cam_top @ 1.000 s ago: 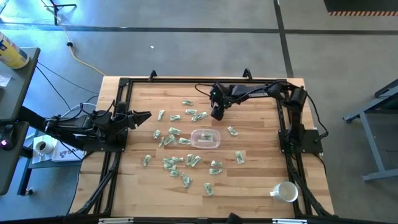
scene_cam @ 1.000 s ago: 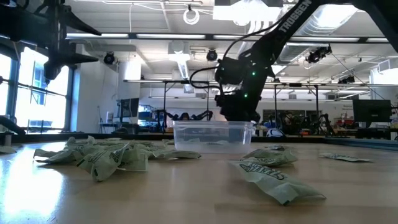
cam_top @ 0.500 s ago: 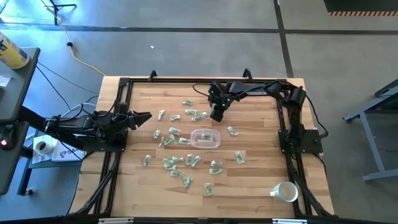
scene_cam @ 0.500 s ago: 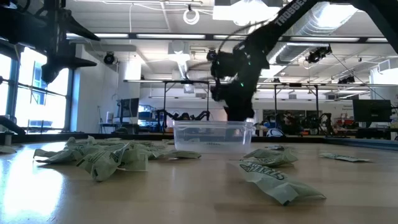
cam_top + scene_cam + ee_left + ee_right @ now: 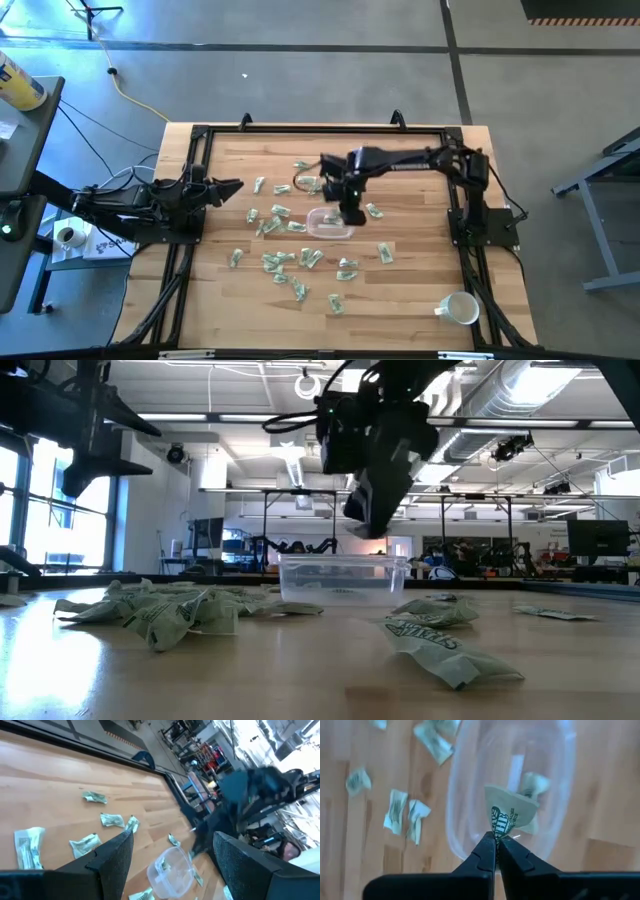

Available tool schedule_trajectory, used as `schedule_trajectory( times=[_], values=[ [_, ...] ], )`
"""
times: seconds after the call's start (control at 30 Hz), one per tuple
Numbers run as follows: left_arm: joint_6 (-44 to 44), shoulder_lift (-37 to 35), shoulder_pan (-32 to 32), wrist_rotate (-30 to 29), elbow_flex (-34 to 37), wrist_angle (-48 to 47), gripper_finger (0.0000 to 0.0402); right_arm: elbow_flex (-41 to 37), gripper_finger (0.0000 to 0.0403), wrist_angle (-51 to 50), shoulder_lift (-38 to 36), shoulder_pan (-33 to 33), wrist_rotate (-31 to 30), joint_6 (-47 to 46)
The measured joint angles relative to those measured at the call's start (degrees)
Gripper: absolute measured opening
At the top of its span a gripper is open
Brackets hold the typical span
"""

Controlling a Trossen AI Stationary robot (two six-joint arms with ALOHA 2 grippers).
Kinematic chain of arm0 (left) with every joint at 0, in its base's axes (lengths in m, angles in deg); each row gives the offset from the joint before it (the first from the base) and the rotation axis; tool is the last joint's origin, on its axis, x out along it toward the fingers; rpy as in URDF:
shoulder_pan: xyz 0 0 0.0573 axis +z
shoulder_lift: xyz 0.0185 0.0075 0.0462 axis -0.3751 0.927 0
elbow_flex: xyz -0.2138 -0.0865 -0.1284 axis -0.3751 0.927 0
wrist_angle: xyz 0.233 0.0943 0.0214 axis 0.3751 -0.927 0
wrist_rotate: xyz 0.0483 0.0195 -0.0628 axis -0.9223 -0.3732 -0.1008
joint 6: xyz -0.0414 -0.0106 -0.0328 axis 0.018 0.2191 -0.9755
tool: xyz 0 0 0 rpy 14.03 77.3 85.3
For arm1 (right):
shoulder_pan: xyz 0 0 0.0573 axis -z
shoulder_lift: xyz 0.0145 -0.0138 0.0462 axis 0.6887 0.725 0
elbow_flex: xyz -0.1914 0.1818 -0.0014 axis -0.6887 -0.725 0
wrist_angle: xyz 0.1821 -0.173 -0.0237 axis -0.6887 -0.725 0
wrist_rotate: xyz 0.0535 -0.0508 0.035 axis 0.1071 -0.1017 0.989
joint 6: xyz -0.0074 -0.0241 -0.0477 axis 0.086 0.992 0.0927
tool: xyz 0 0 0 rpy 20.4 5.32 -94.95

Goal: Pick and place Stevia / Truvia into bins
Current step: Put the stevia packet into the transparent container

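Observation:
Several green-and-white Stevia packets (image 5: 283, 262) lie flat and scattered on the wooden table. The clear bin (image 5: 328, 224) stands at the table's middle with one packet (image 5: 533, 783) lying on its floor. My right gripper (image 5: 352, 212) hangs over the bin's right part, shut on another packet (image 5: 512, 816); in the low view it (image 5: 368, 525) is just above the bin's rim (image 5: 343, 560). My left gripper (image 5: 236, 187) waits open at the table's left edge, with nothing between its fingers. My right gripper pinches the packet's edge (image 5: 496, 833) between its two fingertips. The fingers come from above and point down at the bin. The packet sticks out below the fingertips, bent and lifted clear above the bin's floor.
More packets lie left of the bin (image 5: 270, 218), beyond it (image 5: 310, 183) and to its right (image 5: 374, 211). A white mug (image 5: 459, 308) stands at the near right corner. The black frame rails (image 5: 190, 240) run along the table's sides.
My right gripper has risen from the table just beyond the bin and moved toward the near edge, coming over the bin. It now carries a packet clear of the table. The bin has stayed in place.

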Motion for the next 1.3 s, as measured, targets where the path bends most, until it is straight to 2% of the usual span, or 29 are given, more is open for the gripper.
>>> schedule_trajectory(
  times=[0.13,0.33,0.43,0.53,0.63,0.77,0.93,1.17,1.3],
  values=[
    [-1.2,0.0,0.0,-0.4,0.0,0.0,0.031,-3.9,0.0044,5.5,0.0,-3.2,-4.1,-2.4],
    [-4.7,0.0,0.0,1.9,0.0,0.0,0.031,-4.6,0.016,6.6,-0.2,-5.8,-9.4,-5.3],
    [-6.1,0.0,0.0,4.3,0.0,0.1,0.031,-4.7,0.0214,4.7,-2.4,-6.6,-17.1,-5.9],
    [-6.4,0.0,0.0,5.9,0.0,0.1,0.031,-5.2,0.0248,3.7,-5.6,-6.5,-23.3,-8.0],
    [-6.4,0.0,0.0,7.3,0.0,0.1,0.031,-8.8,0.026,3.4,-9.3,-4.8,-24.4,-13.5],
    [-5.7,0.0,0.0,7.6,0.0,-0.4,0.031,-18.8,0.0261,4.6,-15.5,-1.3,-22.6,-23.5],
    [-4.3,0.0,0.0,7.5,0.0,-2.2,0.031,-30.0,0.0262,13.0,-20.6,-0.8,-22.8,-32.6],
    [-3.9,0.0,0.0,7.2,0.0,-5.3,0.031,-36.0,0.0262,20.8,-19.2,-1.7,-30.7,-39.2],
    [-3.9,0.0,0.0,7.1,0.0,-6.6,0.031,-39.1,0.0261,22.5,-18.5,-1.7,-31.5,-41.9]
  ],
)
